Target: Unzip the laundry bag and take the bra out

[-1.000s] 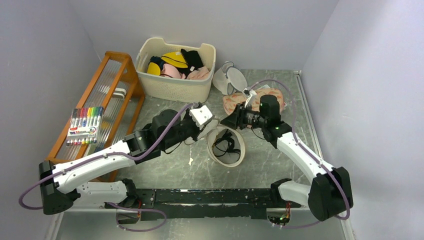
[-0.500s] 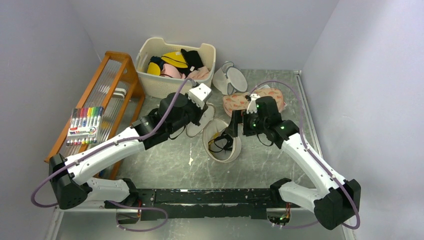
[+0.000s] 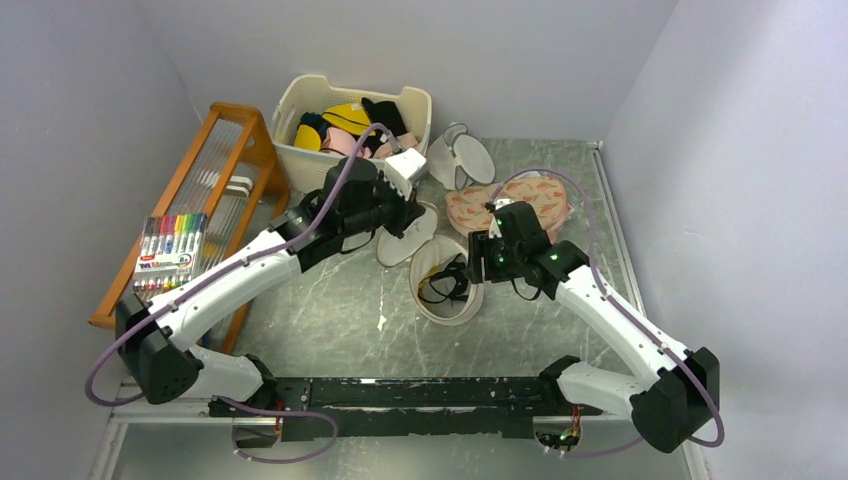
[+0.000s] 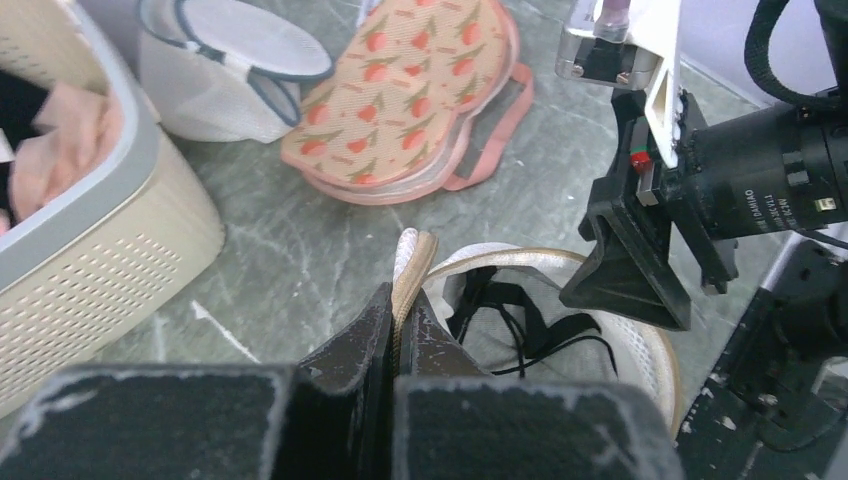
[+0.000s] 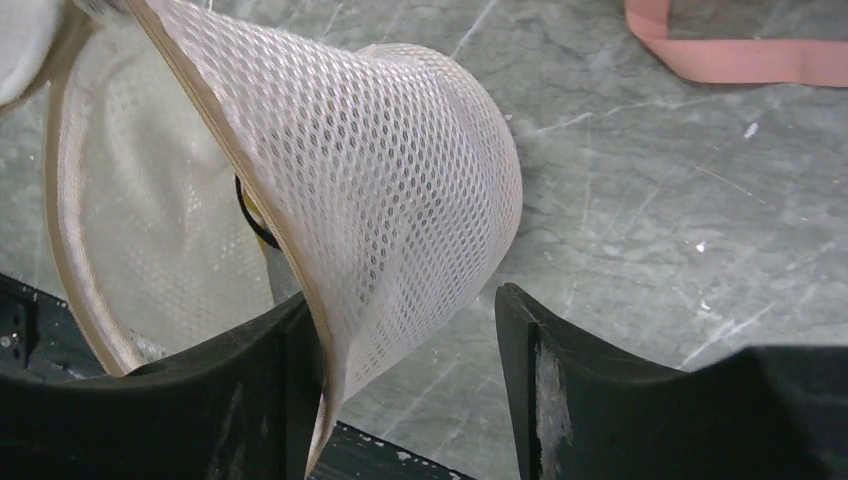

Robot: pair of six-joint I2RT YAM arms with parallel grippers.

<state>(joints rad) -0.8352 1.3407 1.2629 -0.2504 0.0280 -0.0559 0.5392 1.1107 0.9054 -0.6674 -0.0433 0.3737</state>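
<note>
The round white mesh laundry bag (image 3: 450, 290) lies open mid-table, its cream zip rim spread and its lid (image 3: 402, 243) folded back to the left. The black bra (image 3: 446, 284) lies inside; it also shows in the left wrist view (image 4: 520, 322). My left gripper (image 3: 408, 222) is shut on the cream rim (image 4: 408, 268) and holds the flap up. My right gripper (image 3: 478, 262) is open at the bag's right side. In the right wrist view the mesh wall (image 5: 400, 190) hangs between its jaws (image 5: 410, 335), against the left finger.
A cream basket (image 3: 350, 165) of clothes stands at the back. A plain mesh bag (image 3: 458, 158) and a flat pink pouch (image 3: 512, 198) lie behind the right gripper. A wooden rack (image 3: 215, 190) with a marker pack (image 3: 170, 250) is at the left.
My left gripper has moved back toward the basket, pulling the lid flap away from the bag. My right gripper has come down to the bag's right rim.
</note>
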